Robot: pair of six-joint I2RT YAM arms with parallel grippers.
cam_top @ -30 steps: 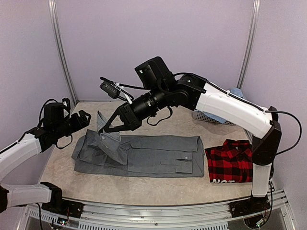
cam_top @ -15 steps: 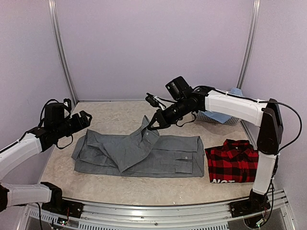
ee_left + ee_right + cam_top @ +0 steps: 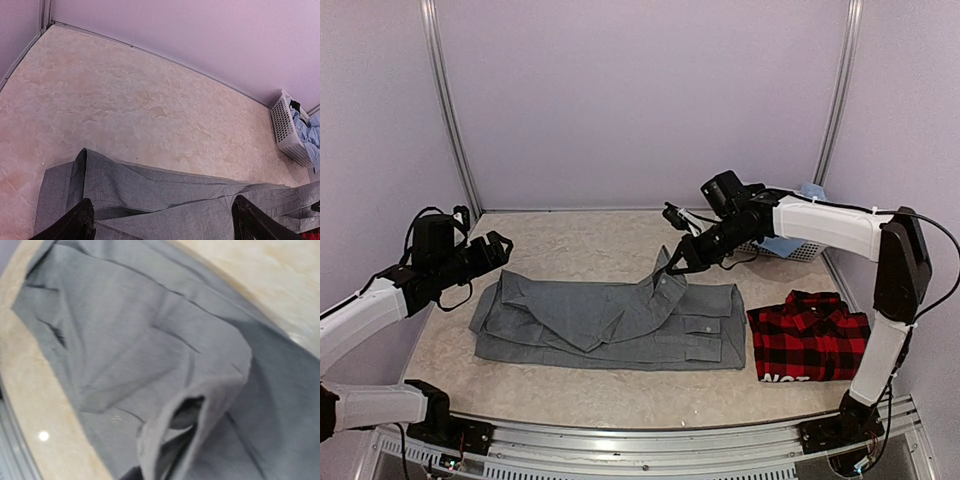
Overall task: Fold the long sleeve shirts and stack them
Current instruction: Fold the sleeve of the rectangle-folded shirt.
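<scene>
The grey shirt (image 3: 610, 320) lies lengthwise across the middle of the table, partly folded. My right gripper (image 3: 672, 266) is shut on its sleeve cuff and holds that part lifted over the shirt's right half. In the right wrist view the gathered grey shirt (image 3: 150, 360) fills the frame and hides the fingers. The red-and-black plaid shirt (image 3: 805, 338) lies folded at the right front, white lettering at its near edge. My left gripper (image 3: 498, 250) hovers open just left of the grey shirt's left end. In its wrist view the grey shirt (image 3: 165, 200) lies below the two dark fingertips (image 3: 80, 222).
A white basket (image 3: 770, 245) with light blue cloth stands at the back right, seen also as the white basket (image 3: 290, 132) in the left wrist view. Lilac walls close in the back and both sides. Metal rails run along the near edge.
My right gripper has carried the grey shirt's sleeve cuff from the left part of the shirt to the right and lower, laying cloth over the middle. The left arm has stayed still.
</scene>
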